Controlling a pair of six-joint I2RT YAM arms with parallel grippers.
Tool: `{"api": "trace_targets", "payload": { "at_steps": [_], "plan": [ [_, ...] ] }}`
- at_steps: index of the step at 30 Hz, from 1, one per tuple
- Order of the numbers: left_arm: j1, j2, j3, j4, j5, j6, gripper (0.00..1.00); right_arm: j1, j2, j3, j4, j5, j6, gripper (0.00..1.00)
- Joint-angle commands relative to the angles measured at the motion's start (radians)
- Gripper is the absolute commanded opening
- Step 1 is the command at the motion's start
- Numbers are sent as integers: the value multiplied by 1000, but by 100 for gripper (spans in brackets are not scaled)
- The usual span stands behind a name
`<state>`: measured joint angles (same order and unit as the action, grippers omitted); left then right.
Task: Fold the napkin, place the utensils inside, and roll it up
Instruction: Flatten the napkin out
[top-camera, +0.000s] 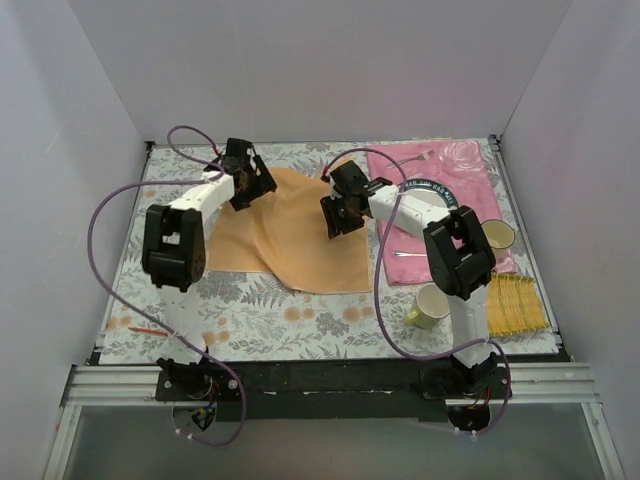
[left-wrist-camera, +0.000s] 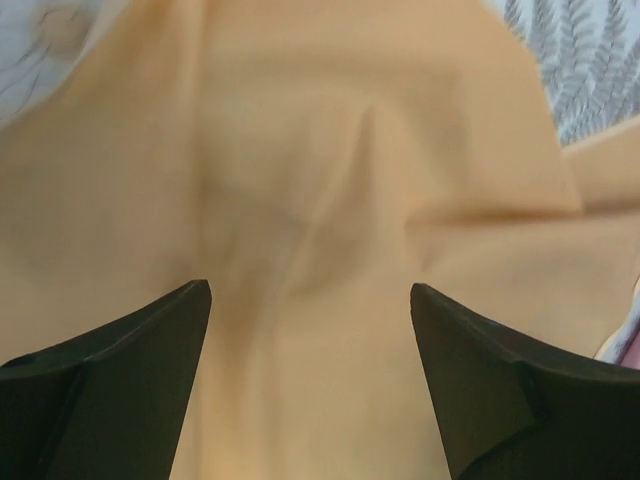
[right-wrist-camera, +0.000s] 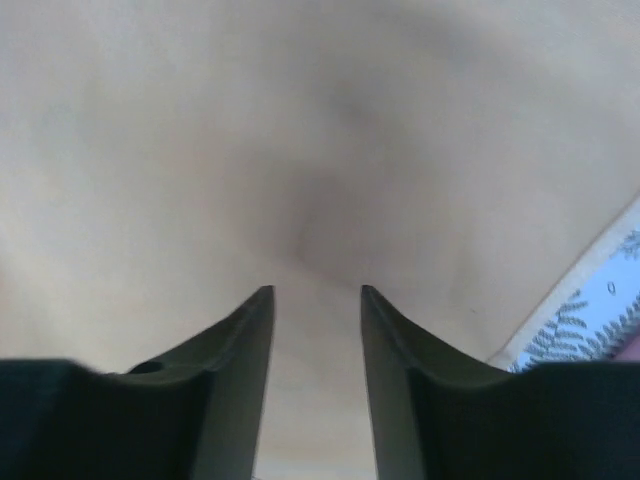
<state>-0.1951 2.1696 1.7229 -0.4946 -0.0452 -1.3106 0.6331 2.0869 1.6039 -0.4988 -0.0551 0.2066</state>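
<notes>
**Left arm** (top-camera: 195, 205) reaches far across the flowered table (top-camera: 300, 315) to the far-left corner of the napkin (top-camera: 290, 235). The left gripper (left-wrist-camera: 310, 290) points down close over the cloth, fingers spread wide.

**Right arm** (top-camera: 410, 210) bends leftward. The right gripper (right-wrist-camera: 316, 292) sits at the napkin's right edge, fingers narrowly parted, with cloth showing in the gap.

The napkin lies rumpled at mid-table. Two utensils rest to its right on the pink placemat (top-camera: 470, 170).

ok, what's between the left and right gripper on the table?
Only the napkin: in the top external view a bare, creased stretch of it spans from the left gripper to the right gripper, with nothing lying on it.
</notes>
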Motion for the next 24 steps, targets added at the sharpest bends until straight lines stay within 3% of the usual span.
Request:
{"api": "trace_targets", "payload": {
  "at_steps": [1,3,8,13,16,17,24],
  "plan": [
    [-26,-488,-362,-19,-110,-10,82,22,-126,-68,-80,1,5,58],
    [-24,-609,-481,-21,-157,-38,82,23,-200,-136,-70,8,114,70],
    [14,-810,-692,-99,-341,-108,79,45,-301,-246,-126,110,333,74],
    [89,-697,-681,-208,-340,-188,71,71,-363,-274,-203,314,532,65],
    [91,-613,-660,-237,-378,-203,63,73,-352,-226,-320,374,565,53],
    [91,-605,-661,-230,-396,-205,59,73,-352,-223,-336,376,564,53],
    [91,-570,-704,-208,-449,-205,58,77,-425,-332,-273,368,582,50]
  ]
}}
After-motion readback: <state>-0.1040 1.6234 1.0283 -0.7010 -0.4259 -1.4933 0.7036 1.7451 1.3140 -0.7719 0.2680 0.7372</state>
